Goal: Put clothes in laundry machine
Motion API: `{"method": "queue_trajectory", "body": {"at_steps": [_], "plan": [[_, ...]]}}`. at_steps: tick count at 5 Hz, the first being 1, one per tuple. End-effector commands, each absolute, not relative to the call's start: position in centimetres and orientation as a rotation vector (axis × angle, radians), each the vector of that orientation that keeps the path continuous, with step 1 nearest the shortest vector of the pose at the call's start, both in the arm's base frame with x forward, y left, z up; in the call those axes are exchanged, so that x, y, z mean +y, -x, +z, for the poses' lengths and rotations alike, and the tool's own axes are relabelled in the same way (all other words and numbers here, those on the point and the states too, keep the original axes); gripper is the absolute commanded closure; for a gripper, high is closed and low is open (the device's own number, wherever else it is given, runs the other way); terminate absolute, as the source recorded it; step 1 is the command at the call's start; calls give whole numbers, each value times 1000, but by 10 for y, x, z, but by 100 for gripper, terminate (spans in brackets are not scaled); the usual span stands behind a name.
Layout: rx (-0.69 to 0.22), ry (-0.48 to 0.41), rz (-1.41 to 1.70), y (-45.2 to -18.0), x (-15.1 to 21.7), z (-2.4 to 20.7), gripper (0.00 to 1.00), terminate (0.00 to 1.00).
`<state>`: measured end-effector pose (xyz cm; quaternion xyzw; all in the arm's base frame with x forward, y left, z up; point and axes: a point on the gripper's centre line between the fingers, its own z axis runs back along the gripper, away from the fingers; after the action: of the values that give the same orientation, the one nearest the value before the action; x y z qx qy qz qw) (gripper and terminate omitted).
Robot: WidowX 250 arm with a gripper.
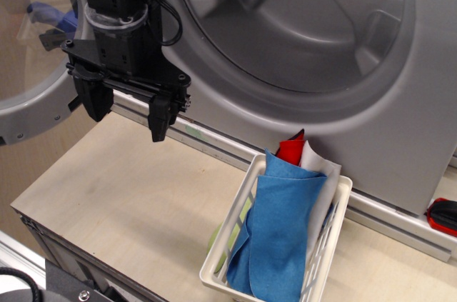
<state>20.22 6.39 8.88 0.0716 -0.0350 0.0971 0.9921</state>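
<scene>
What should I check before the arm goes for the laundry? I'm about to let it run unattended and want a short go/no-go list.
1. Hand open and empty: ok, fingers apart, nothing between them.
2. Laundry machine door open: ok, swung left, drum exposed.
3. Drum free of items: ok for the visible part.
4. Clothes reachable: ok, blue cloth on top in the white basket, white and red pieces behind.
5. Hand lined up over clothes: not ok, it hangs left of the basket.
6. Basket stable: cannot tell.

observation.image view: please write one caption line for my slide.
Open gripper hangs above the table; clothes lie in a white basket below the laundry machine.
</scene>
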Motion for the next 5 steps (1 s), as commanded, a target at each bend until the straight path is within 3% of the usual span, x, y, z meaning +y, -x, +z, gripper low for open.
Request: {"method": "queue_trajectory", "body": {"at_steps": [1,3,5], "plan": [[-70,-144,195,-202,64,89,0,0],[-201,-170,14,-210,-15,56,0,0],[-299,-99,4,-229,-43,27,0,0]]}}
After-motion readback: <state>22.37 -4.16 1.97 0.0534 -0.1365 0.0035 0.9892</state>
